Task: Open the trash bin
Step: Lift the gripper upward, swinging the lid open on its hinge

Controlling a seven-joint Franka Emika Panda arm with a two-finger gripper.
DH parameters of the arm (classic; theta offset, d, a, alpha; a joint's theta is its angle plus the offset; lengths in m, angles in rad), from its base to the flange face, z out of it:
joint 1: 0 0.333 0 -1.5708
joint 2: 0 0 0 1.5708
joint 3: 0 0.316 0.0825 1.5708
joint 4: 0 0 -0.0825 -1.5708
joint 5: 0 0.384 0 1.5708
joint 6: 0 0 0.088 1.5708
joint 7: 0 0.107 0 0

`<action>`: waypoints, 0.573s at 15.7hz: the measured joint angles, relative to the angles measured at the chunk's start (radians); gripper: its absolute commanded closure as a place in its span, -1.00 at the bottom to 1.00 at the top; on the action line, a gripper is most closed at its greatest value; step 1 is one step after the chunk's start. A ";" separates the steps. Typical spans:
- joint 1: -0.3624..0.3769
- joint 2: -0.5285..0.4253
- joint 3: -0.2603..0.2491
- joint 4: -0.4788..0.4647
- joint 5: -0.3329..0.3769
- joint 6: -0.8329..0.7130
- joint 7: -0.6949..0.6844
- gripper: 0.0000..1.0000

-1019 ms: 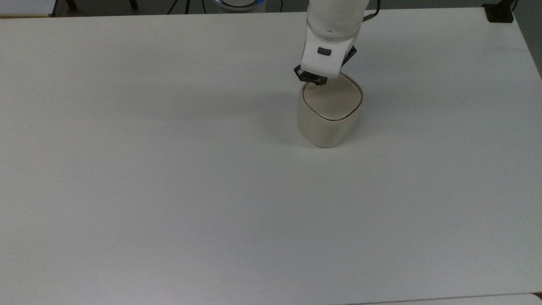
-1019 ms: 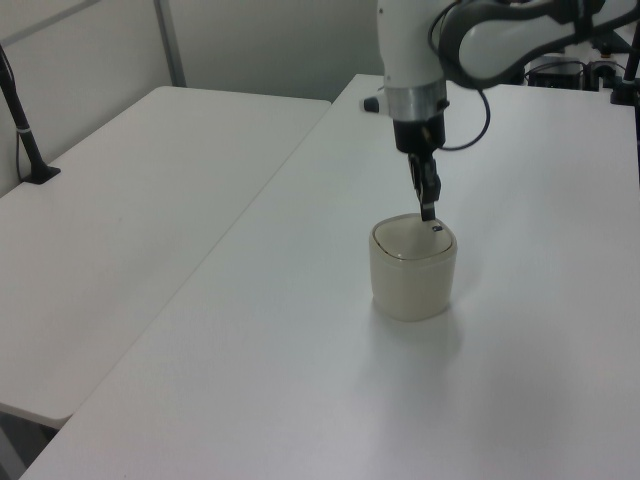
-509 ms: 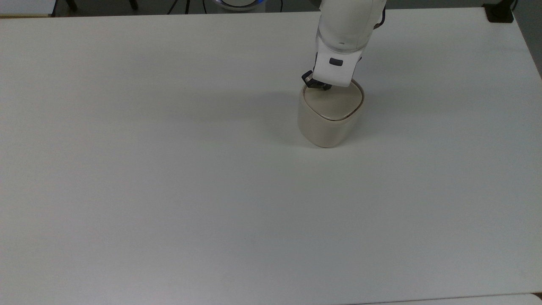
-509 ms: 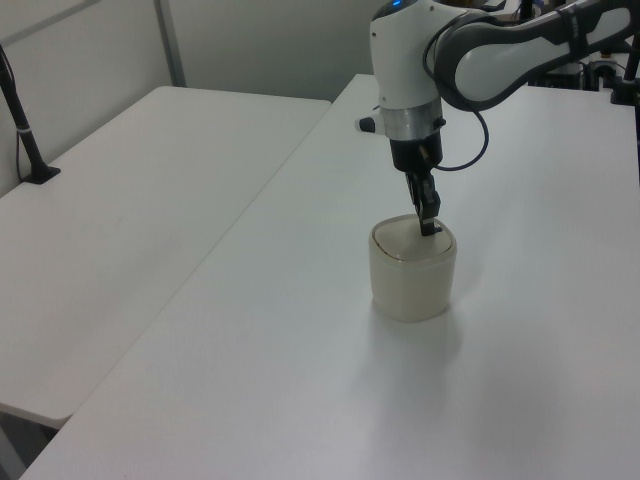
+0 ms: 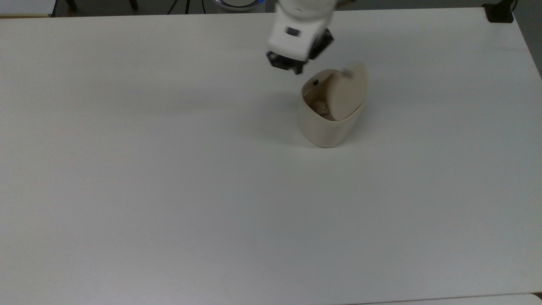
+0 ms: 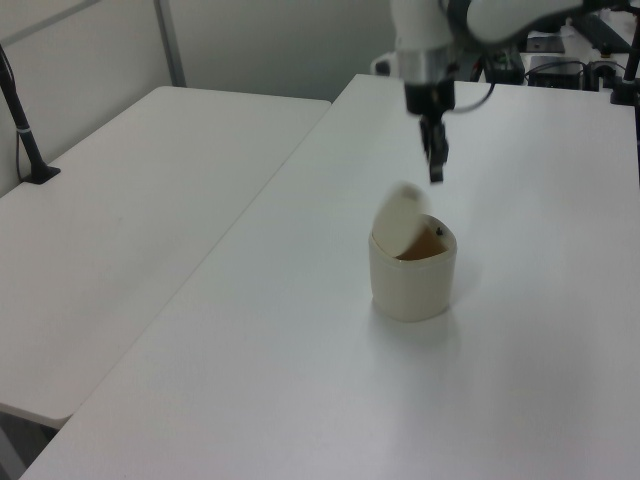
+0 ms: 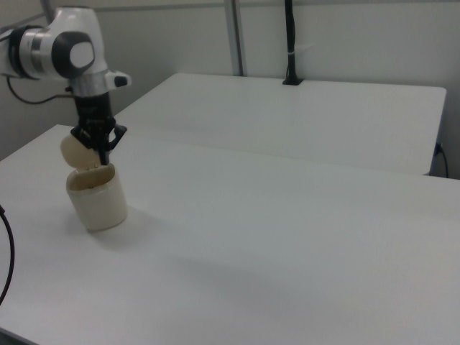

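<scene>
The cream-beige trash bin (image 5: 326,127) stands on the white table (image 5: 169,169), right of centre in the top view. Its lid (image 5: 348,94) is tilted up on its hinge, blurred. The mouth is uncovered, and something pale and crumpled (image 5: 320,107) lies inside. A small black button (image 5: 315,82) sits on the rim. My gripper (image 5: 287,64) hangs shut, holding nothing, above and to the top view's left of the bin, not touching it. In the left view the gripper (image 6: 436,172) is above the bin (image 6: 412,282) and its raised lid (image 6: 400,214). In the right view the gripper (image 7: 105,154) hangs just over the bin (image 7: 98,203).
A second white table (image 6: 120,190) adjoins this one on the left view's left, with a black post (image 6: 24,125) clamped to it. A black clamp (image 5: 499,12) sits at the top view's far right corner. A black cable (image 7: 6,251) hangs at the right view's left edge.
My gripper pressed down at the bin's rim corner, then rose and moved toward the top view's upper left. The lid, flat and shut before, has sprung up.
</scene>
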 measured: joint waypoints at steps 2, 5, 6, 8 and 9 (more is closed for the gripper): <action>-0.067 -0.047 -0.013 -0.001 -0.001 -0.042 -0.006 -1.00; -0.133 -0.090 -0.051 -0.002 -0.043 -0.064 -0.011 -1.00; -0.145 -0.099 -0.064 -0.002 -0.053 -0.065 -0.011 -1.00; -0.159 -0.111 -0.086 -0.003 -0.059 -0.065 -0.011 -1.00; -0.163 -0.114 -0.096 -0.003 -0.059 -0.065 -0.011 -1.00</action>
